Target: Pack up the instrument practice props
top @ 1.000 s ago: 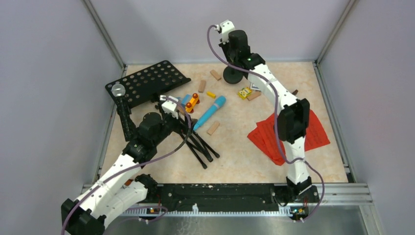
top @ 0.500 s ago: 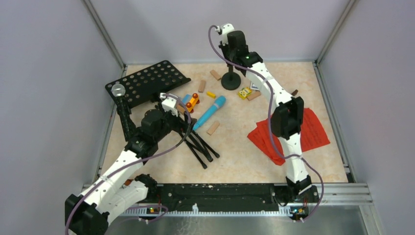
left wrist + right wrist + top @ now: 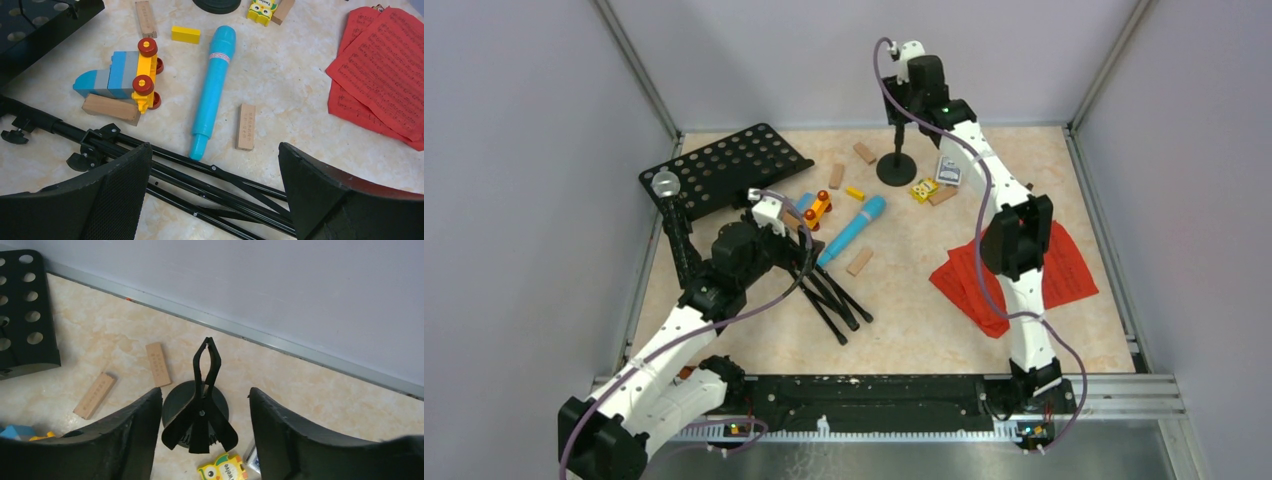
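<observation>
A black mic holder (image 3: 896,165) stands upright on its round base at the back of the table. My right gripper (image 3: 904,112) hovers open just above it, and in the right wrist view the holder's clip (image 3: 201,410) rises between the right gripper's (image 3: 205,391) spread jaws without touching either. My left gripper (image 3: 215,150) is wide open, high over the folded tripod legs (image 3: 200,175). The blue microphone (image 3: 212,85) lies just beyond. The hole-punched music desk (image 3: 724,165) lies at the back left, beside a black silver-headed microphone (image 3: 674,220). Red sheet-music pages (image 3: 1064,270) lie on the right.
A colourful toy vehicle (image 3: 125,75) and several wooden blocks (image 3: 246,126) lie around the blue microphone. A yellow owl card (image 3: 222,470) and a small white card (image 3: 948,170) sit right of the holder. Grey walls enclose the back and both sides.
The right gripper stood the tilted mic holder upright on the table, opened its jaws and moved slightly to the right. The left arm shifted a little.
</observation>
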Controlling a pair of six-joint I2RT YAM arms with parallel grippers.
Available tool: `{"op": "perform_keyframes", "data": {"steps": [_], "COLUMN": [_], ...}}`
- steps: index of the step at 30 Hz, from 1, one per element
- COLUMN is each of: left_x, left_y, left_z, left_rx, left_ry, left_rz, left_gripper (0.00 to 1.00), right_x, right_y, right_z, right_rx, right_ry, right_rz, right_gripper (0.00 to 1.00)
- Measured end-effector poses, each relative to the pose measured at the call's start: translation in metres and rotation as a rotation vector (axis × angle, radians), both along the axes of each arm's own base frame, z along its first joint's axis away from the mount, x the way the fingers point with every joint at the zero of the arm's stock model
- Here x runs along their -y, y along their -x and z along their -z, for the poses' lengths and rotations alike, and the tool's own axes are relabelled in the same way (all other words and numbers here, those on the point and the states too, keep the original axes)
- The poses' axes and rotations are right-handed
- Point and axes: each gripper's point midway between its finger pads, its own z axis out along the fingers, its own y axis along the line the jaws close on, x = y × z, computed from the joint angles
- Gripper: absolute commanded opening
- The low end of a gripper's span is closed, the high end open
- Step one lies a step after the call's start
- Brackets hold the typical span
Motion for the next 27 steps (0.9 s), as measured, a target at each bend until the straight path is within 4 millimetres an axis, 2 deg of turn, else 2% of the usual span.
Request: {"op": "perform_keyframes", "data": {"steps": [4,7,9,11,13,16,18,19,20,22,24,27], "left_x": [-0.003,-0.008,-0.011,-0.013,-0.015,-0.022,-0.030,-0.035,-0.039,-0.047,-0.053,-0.059], "left_y": [0.000,-0.001,-0.001,0.001,0.005,0.013,0.021,0.027,0.031,0.040,0.049,0.062], "left_z": [-0.005,-0.009,-0.019,-0.038,-0.065,-0.116,-0.150,-0.172,-0.186,-0.213,-0.228,-0.240], "left_rx": [0.011,0.002,-0.012,-0.008,0.016,0.081,0.118,0.139,0.154,0.174,0.185,0.180], "left_ry": [0.001,0.000,0.011,0.034,0.072,0.141,0.188,0.216,0.237,0.278,0.306,0.335], "left_rz": [-0.016,-0.052,-0.074,-0.090,-0.103,-0.131,-0.160,-0.179,-0.190,-0.216,-0.229,-0.239], "left_gripper": [0.99,0.99,0.99,0.99,0.99,0.99,0.99,0.99,0.99,0.99,0.99,0.99], "right_x": [-0.001,0.003,0.009,0.018,0.026,0.035,0.032,0.025,0.018,-0.011,-0.051,-0.114], "right_y": [0.000,0.010,0.024,0.046,0.071,0.117,0.148,0.176,0.183,0.217,0.253,0.310], "right_z": [-0.004,-0.012,-0.022,-0.033,-0.049,-0.075,-0.089,-0.091,-0.090,-0.084,-0.065,-0.020], "right_rx": [0.010,0.013,0.017,0.031,0.061,0.139,0.206,0.240,0.242,0.280,0.275,0.230], "right_ry": [-0.015,-0.028,-0.037,-0.058,-0.088,-0.169,-0.226,-0.257,-0.261,-0.259,-0.250,-0.235], "right_rz": [0.001,0.003,0.006,0.007,-0.001,-0.048,-0.115,-0.196,-0.223,-0.376,-0.549,-0.819], "right_gripper": [0.79,0.80,0.80,0.80,0.80,0.81,0.82,0.83,0.84,0.85,0.85,0.86]}}
